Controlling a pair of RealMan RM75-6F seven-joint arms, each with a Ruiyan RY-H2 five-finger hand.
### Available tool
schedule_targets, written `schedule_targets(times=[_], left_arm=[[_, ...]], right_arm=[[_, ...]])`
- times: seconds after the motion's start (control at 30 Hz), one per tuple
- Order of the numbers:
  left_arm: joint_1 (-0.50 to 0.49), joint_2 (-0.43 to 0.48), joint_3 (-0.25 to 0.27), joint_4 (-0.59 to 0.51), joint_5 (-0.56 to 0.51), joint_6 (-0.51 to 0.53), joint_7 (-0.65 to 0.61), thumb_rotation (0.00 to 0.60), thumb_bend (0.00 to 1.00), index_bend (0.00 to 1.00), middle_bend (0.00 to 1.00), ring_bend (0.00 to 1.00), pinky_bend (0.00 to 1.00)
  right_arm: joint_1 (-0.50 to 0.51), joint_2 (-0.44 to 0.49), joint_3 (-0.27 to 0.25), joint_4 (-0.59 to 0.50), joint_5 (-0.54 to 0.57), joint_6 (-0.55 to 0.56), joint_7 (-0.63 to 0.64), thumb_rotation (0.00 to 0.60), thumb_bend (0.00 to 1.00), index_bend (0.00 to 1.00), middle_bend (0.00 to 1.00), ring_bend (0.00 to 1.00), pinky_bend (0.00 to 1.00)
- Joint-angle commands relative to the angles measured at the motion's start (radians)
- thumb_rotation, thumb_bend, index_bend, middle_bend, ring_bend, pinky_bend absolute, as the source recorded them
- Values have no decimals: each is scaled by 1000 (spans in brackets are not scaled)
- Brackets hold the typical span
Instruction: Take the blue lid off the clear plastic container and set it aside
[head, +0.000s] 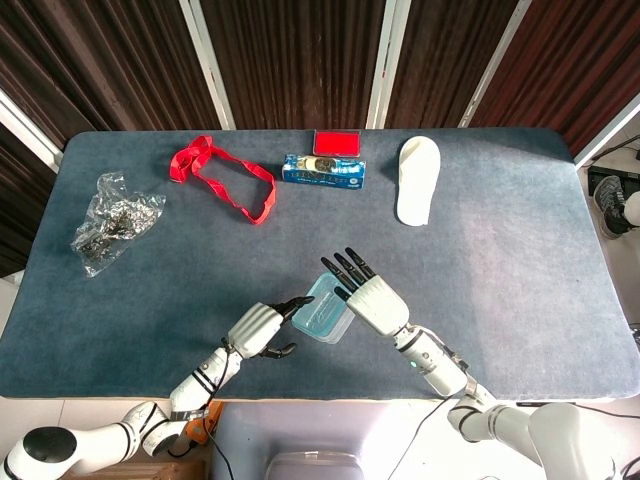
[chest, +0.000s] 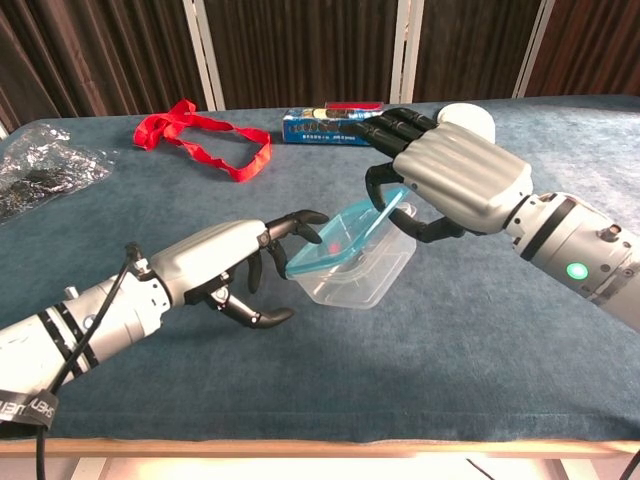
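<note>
Counter (head: 520, 260): blue-grey cloth surface, carries all items. Right hand (chest: 455, 180): large silver shell with dark fingers, near centre; holds the blue lid by its far-right edge, thumb under and a finger curled over, remaining fingers stretched out toward the far side. Left hand (chest: 225, 262): near left of centre, fingers loosely curled, foremost fingertips at or just beside the lid's low left end; whether they actually touch it cannot be told, and it grips nothing. White slipper (head: 418, 180): far right, lying flat. Red strap (head: 225, 178): far left, looped. Crumpled plastic bag (head: 112, 220): far left edge, dark contents. Clear plastic container (chest: 368, 275): near centre, sitting on the counter under the lid, not pinned by either hand. Blue lid (chest: 345, 232): tilted steeply, right edge raised in the right hand, left edge low over the container's rim; seemingly partly freed. Blue box (head: 324, 171): far centre. Red flat case (head: 338, 142): just behind the blue box. Hazards, as judged: the light container may lift or skid along if one corner is still clipped, since nothing holds it down; the edge pinch looks shallow, so the lid could slip and drop back; the left fingers could nudge the container sideways.
</note>
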Motion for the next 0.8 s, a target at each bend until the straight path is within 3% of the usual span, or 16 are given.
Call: schedule_targets(times=[0.03, 0.2, 0.47, 0.63, 0.8], left_arm=[[1, 0, 0, -1, 0, 2, 2, 600, 307, 0, 531, 375, 567], [4, 1, -1, -3, 3, 12, 10, 600, 307, 0, 520, 363, 543], [9, -3, -5, 9, 7, 33, 37, 600, 306, 0, 383, 145, 166], [14, -7, -11, 21, 11, 57, 47, 600, 306, 0, 266, 32, 77], [17, -1, -21, 24, 9, 76, 51, 600, 308, 0, 239, 6, 55]], right_arm=[[0, 0, -3, 0, 0, 4, 1, 600, 622, 673, 151, 0, 0], [-2, 7, -7, -9, -3, 21, 6, 600, 623, 752, 170, 0, 0], [-5, 27, -3, -37, -4, 50, -9, 600, 625, 773, 175, 0, 0], [-6, 33, 7, -53, 4, 58, -11, 600, 625, 774, 175, 0, 0], [-4, 33, 18, -61, 10, 69, -13, 600, 624, 774, 177, 0, 0]])
